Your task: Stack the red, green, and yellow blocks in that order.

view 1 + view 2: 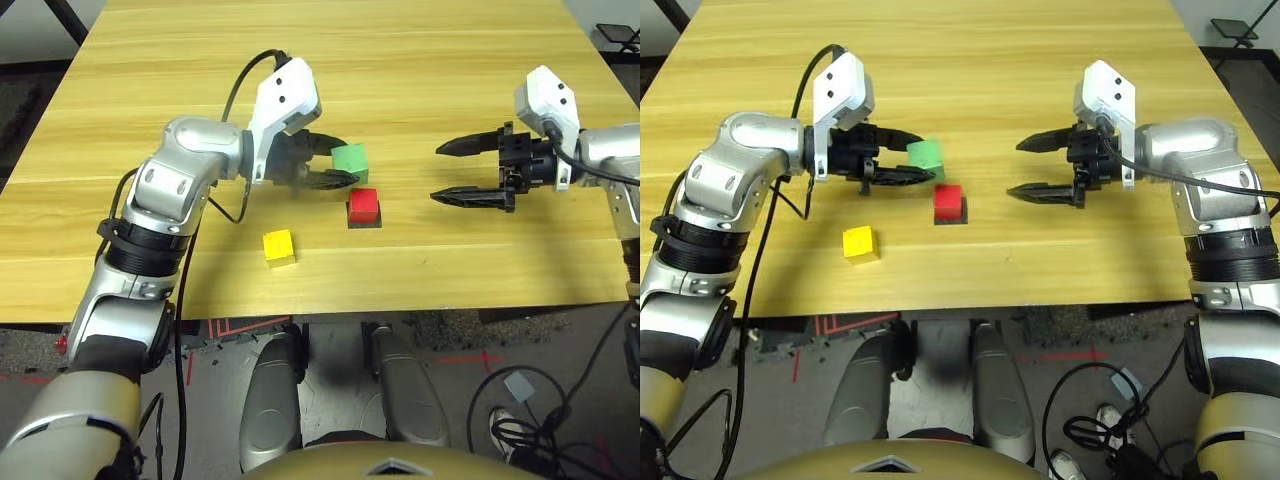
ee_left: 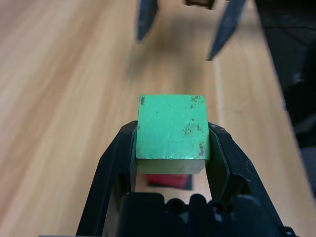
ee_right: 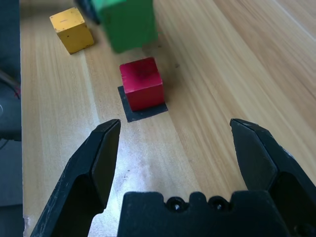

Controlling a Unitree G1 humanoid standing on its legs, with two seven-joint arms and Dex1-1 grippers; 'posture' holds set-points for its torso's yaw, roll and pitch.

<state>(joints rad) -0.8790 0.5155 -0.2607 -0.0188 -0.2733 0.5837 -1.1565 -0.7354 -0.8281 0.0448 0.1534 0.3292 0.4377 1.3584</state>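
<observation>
The left gripper (image 2: 173, 148) has its jaws clamped on opposite sides of the green block (image 1: 350, 160), holding it off the table (image 1: 400, 60) just beyond and slightly left of the red block (image 1: 363, 204). The right gripper (image 1: 452, 172) stands with its jaws spread wide and nothing between them, pointing left toward the blocks with bare wood in between.

The red block sits square on a flat black patch (image 3: 143, 112), whose edge shows along two sides. The yellow block (image 1: 279, 246) lies apart, nearer the table's front edge and left of the red one, turned a little askew. Much of the tabletop behind is free.

Being cubes, the blocks have no long axis; the green one is held roughly level. In the left wrist view the red block is mostly hidden beneath the green one.
</observation>
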